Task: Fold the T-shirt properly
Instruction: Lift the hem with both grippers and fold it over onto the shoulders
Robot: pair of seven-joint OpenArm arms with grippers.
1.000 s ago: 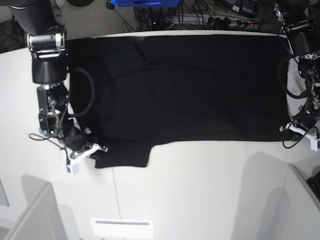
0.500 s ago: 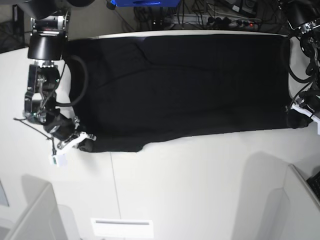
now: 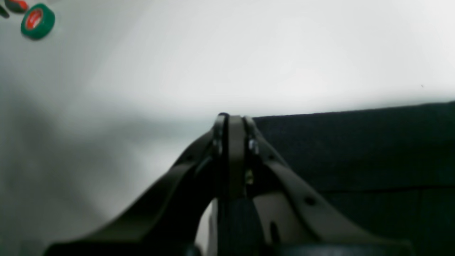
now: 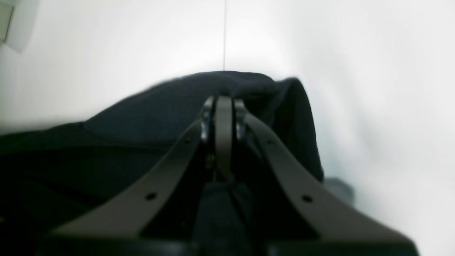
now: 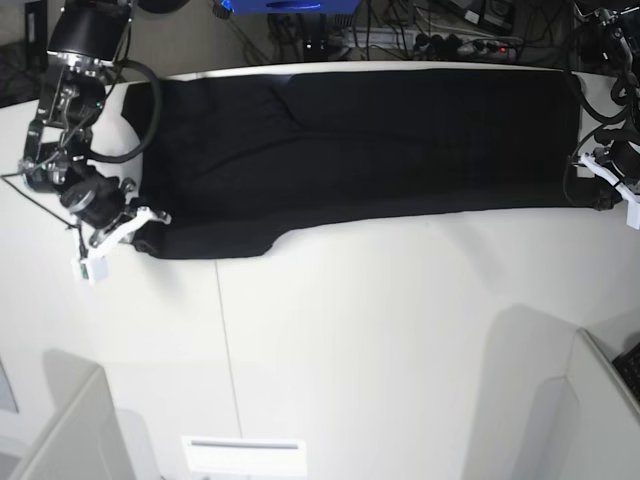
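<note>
The black T-shirt (image 5: 360, 140) lies stretched in a long band across the far half of the white table (image 5: 380, 330). My right gripper (image 5: 146, 232), on the base view's left, is shut on the shirt's near-left corner. In the right wrist view the cloth (image 4: 142, 121) bunches around the closed right gripper (image 4: 224, 101). On the base view's right my left gripper (image 5: 600, 198) is shut on the shirt's near-right corner. The left wrist view shows the closed left gripper (image 3: 231, 119) at the cloth's (image 3: 355, 149) edge. No print or label shows.
Cables and a power strip (image 5: 470, 40) run behind the table's far edge. White partitions stand at the near-left (image 5: 70, 430) and near-right (image 5: 600, 400) corners. A white slotted piece (image 5: 245, 450) sits at the front edge. A green tape roll (image 3: 37, 20) lies on the table.
Both grippers have moved toward the table's far edge and slightly outward, dragging the shirt's near edge with them. The black band is now narrower and tauter.
</note>
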